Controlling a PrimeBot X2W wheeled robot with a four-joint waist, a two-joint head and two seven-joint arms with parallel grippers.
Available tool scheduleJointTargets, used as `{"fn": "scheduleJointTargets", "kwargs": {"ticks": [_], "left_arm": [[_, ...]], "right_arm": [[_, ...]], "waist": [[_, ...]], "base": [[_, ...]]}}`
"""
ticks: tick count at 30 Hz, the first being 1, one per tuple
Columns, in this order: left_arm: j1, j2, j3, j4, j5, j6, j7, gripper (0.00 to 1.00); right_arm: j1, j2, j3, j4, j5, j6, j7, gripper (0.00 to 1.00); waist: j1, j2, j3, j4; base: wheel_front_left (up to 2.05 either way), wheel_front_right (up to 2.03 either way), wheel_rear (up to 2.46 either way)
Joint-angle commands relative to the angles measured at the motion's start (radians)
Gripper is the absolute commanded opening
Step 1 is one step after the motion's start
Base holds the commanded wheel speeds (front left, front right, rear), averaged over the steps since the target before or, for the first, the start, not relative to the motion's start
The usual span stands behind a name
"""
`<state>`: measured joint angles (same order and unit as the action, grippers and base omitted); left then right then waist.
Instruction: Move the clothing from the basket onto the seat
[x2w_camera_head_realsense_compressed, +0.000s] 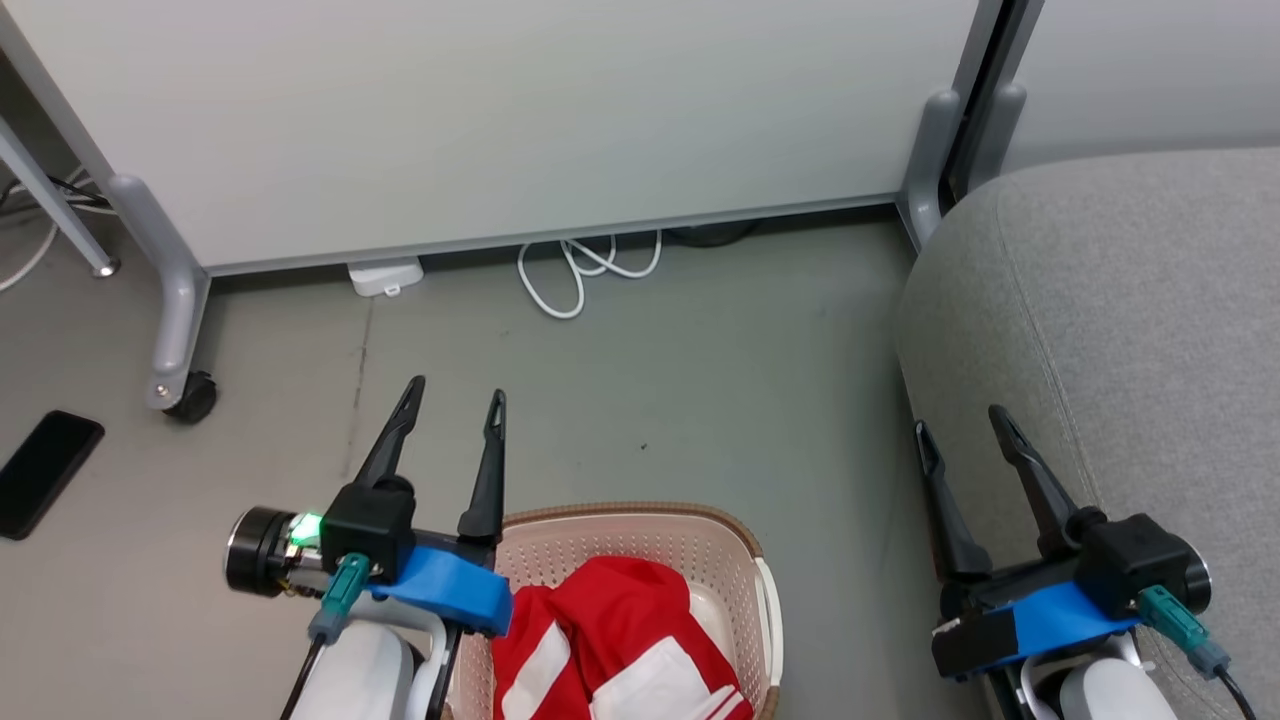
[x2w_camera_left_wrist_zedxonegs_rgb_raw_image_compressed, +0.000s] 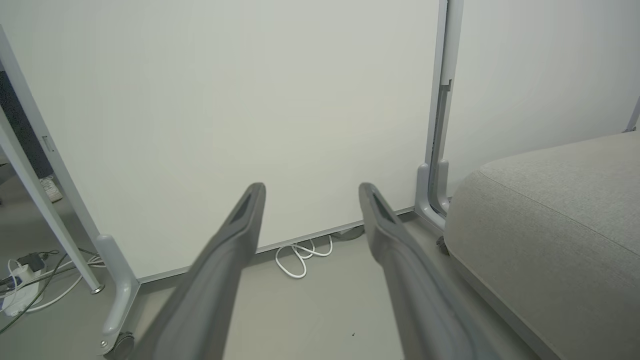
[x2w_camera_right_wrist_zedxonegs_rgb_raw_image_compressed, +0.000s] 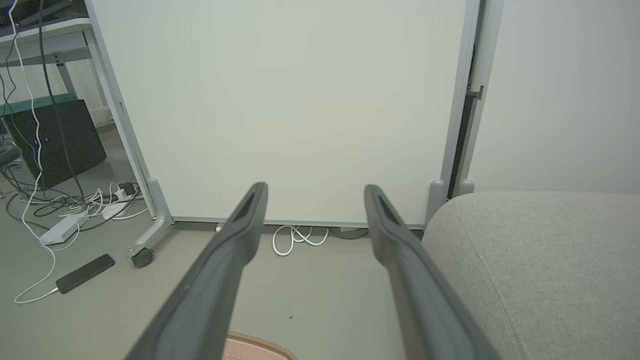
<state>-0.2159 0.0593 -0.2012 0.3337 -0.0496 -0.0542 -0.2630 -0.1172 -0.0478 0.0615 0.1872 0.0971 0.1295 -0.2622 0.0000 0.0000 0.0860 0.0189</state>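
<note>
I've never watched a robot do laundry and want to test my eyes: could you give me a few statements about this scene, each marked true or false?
1. The red clothing lies in the basket. True.
2. The left gripper holds a garment. False: it is open and empty.
3. The grey sofa stands on the robot's left. False: it is on the robot's right, beside the right gripper.
4. A black phone lies on the floor. True.

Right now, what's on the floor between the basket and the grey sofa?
Nothing: the head view shows bare floor between the basket and the sofa.
</note>
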Motion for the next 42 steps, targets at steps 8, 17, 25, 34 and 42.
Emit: {"fn": "scheduleJointTargets", "kwargs": {"ticks": [8, 17, 25, 34, 42], "left_arm": [[-0.151, 0.040, -0.058, 0.127, 0.027, -0.054, -0.003, 1.00], [-0.322, 0.082, -0.179, 0.306, 0.055, -0.075, -0.003, 1.00], [-0.451, 0.109, -0.333, 0.465, 0.068, -0.075, -0.003, 1.00], [-0.585, 0.126, -0.555, 0.658, 0.071, -0.076, -0.003, 1.00], [-0.694, 0.134, -0.714, 0.839, 0.055, -0.076, -0.001, 1.00]], "right_arm": [[-0.078, -0.004, -0.008, -0.031, -0.015, 0.002, -0.004, 1.00], [-0.181, -0.004, -0.004, -0.071, -0.021, 0.002, -0.004, 1.00], [-0.249, -0.004, 0.003, -0.099, -0.023, 0.002, -0.004, 1.00], [-0.314, -0.004, 0.016, -0.122, -0.030, 0.002, -0.004, 1.00], [-0.357, -0.004, 0.016, -0.144, -0.039, 0.002, -0.004, 1.00]], "waist": [[0.0000, 0.0000, 0.121, -0.047], [0.0000, 0.0000, 0.294, -0.103], [0.0000, 0.0000, 0.423, -0.130], [0.0000, 0.0000, 0.544, -0.149], [0.0000, 0.0000, 0.649, -0.165]], "base": [[0.00, 0.00, 0.00], [0.00, 0.00, 0.00], [0.00, 0.00, 0.00], [0.00, 0.00, 0.00], [0.00, 0.00, 0.00]]}}
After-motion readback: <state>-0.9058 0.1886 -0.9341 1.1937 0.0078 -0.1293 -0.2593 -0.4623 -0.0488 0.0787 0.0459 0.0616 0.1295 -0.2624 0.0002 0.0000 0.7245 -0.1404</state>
